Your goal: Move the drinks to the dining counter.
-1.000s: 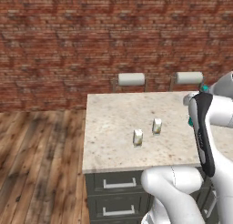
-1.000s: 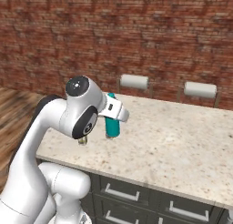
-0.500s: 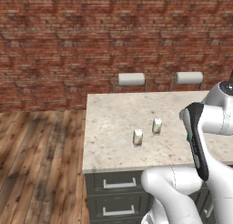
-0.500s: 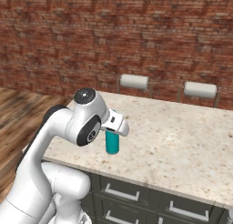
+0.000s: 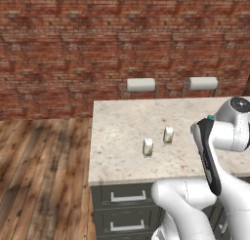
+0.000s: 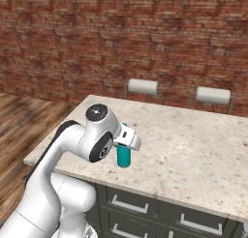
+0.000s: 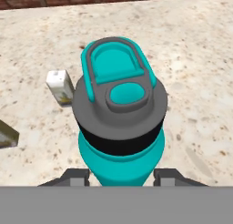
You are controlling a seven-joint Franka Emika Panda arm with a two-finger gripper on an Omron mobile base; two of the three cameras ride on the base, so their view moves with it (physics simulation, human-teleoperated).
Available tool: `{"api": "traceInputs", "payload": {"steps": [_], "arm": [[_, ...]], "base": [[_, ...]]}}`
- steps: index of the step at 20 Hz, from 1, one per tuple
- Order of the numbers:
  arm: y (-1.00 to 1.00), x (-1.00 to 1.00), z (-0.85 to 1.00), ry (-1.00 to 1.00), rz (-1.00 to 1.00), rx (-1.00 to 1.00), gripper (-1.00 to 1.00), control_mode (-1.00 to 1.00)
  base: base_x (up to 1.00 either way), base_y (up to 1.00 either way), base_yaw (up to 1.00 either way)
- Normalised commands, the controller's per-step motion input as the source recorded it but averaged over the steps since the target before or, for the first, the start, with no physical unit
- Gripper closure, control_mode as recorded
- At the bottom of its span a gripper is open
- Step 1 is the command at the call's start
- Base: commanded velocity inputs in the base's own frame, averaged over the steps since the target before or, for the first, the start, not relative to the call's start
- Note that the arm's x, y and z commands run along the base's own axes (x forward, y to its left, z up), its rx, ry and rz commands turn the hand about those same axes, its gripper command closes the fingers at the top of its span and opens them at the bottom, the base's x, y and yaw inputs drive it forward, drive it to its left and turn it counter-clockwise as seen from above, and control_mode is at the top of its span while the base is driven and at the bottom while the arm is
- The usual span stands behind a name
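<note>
Teal bottle (image 6: 124, 156) in my grip, standing on or just above the dining counter (image 5: 122, 122).

I have the gripper (image 7: 122, 176) closed on the bottle's body, one finger on each side, dark cap toward the hand camera. In the right base view its base looks to be at the speckled stone top, though I cannot tell whether it is fully seated. The two small cartons (image 5: 148, 147) (image 5: 168, 135) already stand upright on the same top, near each other, with one carton (image 7: 60, 88) visible just past the bottle. I judge this to be the placing of the last drink; next I should confirm contact, open the fingers, and lift straight away without tipping it.
</note>
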Motion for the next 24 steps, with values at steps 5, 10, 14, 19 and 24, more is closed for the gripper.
{"api": "traceInputs", "payload": {"steps": [5, 10, 14, 19, 24], "arm": [[-0.17, 0.45, -0.31, 0.0, 0.0, 0.0, 1.0, -1.0], [-0.16, 0.53, -0.3, 0.0, 0.0, 0.0, 1.0, -1.0], [-0.16, 0.39, -0.29, 0.0, 0.0, 0.0, 1.0, -1.0], [-0.05, 0.08, -0.15, 0.0, 0.0, 0.0, 1.0, -1.0], [0.0, 0.0, -0.15, -0.01, 0.0, 0.0, 1.0, -1.0]], "base": [[0.0, 0.0, 0.0], [0.0, 0.0, 0.0], [0.0, 0.0, 0.0], [0.0, 0.0, 0.0], [0.0, 0.0, 0.0]]}}
